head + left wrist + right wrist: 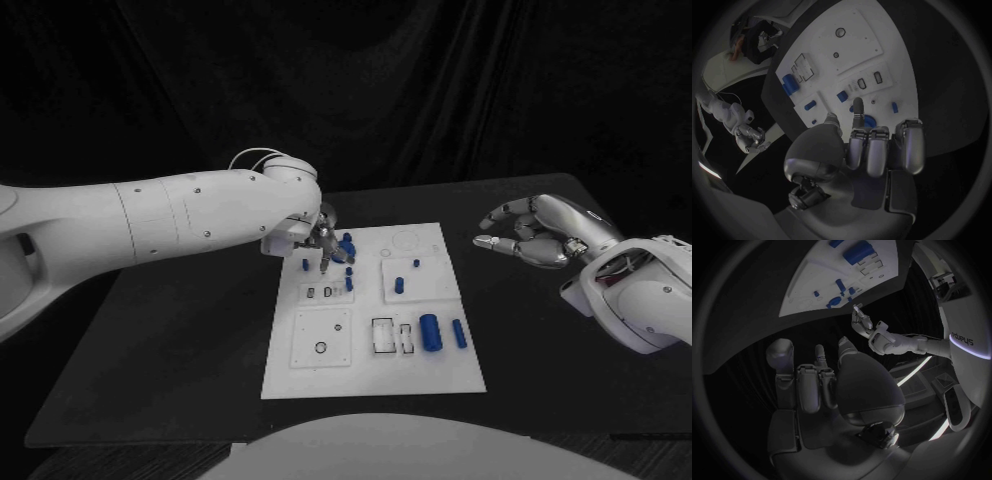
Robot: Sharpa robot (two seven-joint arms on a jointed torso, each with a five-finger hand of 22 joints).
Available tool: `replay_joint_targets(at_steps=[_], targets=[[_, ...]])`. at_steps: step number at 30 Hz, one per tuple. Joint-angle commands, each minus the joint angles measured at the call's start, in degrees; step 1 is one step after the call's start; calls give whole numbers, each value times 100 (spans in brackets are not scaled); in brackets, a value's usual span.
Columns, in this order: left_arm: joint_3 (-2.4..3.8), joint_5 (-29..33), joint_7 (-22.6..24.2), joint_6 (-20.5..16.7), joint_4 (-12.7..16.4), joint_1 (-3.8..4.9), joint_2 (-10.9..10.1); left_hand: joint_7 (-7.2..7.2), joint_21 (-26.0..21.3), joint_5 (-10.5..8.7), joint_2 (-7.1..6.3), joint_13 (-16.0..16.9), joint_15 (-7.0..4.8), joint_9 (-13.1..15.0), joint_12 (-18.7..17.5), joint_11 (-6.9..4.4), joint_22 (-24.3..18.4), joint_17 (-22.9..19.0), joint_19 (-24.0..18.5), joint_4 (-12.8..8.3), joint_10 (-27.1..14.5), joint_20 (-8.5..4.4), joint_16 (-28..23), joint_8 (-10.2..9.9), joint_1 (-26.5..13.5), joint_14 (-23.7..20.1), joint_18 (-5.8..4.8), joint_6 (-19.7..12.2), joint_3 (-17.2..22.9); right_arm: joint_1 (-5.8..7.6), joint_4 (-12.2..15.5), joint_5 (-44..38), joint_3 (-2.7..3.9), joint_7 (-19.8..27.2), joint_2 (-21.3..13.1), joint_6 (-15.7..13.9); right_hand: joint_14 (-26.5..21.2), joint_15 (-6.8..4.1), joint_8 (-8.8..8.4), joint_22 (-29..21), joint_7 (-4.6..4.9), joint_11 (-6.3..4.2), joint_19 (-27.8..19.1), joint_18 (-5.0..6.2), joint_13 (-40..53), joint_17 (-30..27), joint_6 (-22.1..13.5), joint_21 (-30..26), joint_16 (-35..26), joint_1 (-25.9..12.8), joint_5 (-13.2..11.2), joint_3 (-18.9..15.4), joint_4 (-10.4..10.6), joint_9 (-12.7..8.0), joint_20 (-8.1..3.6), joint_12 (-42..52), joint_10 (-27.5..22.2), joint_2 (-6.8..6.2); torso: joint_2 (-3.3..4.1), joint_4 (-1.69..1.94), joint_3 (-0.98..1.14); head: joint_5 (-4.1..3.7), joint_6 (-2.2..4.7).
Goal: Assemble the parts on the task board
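The flat white rectangular task board [372, 385] lies in the middle of the black bench [173, 370], and everything here is placed against it. The left white arm [159, 220] reaches in across the bench and bends down over the board's far left corner, where its silver left hand [320, 243] hangs with fingers pointing down at the board. In the left wrist view most fingers [879, 150] are curled in side by side, while one finger and the thumb stretch toward a small blue part [869, 120] on the board; they neither pinch it nor touch it yet, but hover above it with their tips apart. In the head view that spot is a tangle of blue pegs and silver fingertips, too small to sort out. The right hand [537, 233] hovers off the board's far right edge, well apart from it, above the bare bench, its fingers loosely curled with gaps between them and nothing in them. On the board's near half stands a large blue cylinder [428, 331] with a slimmer blue pin [459, 334] just beside it, toward the right edge. Further small blue parts [398, 283] sit around the board's middle. The left arm hides the bench beyond the board's far left corner.
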Motion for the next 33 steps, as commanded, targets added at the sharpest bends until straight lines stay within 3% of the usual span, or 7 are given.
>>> replay_joint_targets(at_steps=[1,10,28,33], targets=[[5,-14,42,-215,0,-63,37,-5,-2,44,-4,1496,-43,17,15,-50,510,1508,38,-15,597,4,15,-49,-43,595,-53,57,44,-18,16,-8,4,-112,-10,-101,358,39,25,656,11,33,50,-23,1415,789,47,20,13,24,45,-24,-1,-10,-1,-6,521,62,-10,-3,-7,-2,-1],[5,-14,156,-358,-33,-200,96,-13,-62,144,13,1496,-55,72,15,-58,433,1508,-33,-112,597,-13,15,-136,-9,595,-32,83,135,-45,0,-8,4,-95,-5,-60,362,38,23,660,9,31,65,-27,1411,792,49,42,15,47,130,-33,0,-31,-2,-10,519,67,-21,2,9,-120,-1],[5,-14,280,-513,-214,-395,210,1,-109,268,35,1496,-52,113,15,-50,401,1508,-60,-232,597,-15,15,-292,29,595,-23,52,250,-116,-42,-5,4,31,16,-46,372,35,26,667,5,26,79,-31,1405,816,58,73,31,47,158,-48,4,-39,-4,-15,515,55,-47,-18,-1,-162,-1],[5,-14,303,-520,-258,-432,241,-1,-115,283,42,1496,-52,120,15,-51,397,1508,-63,-253,597,-15,15,-306,41,595,-22,65,271,-118,-55,-4,4,43,27,-41,372,35,26,667,5,26,79,-31,1405,816,58,73,31,47,158,-48,4,-39,-4,-15,515,55,-57,-3,5,-182,-1]])
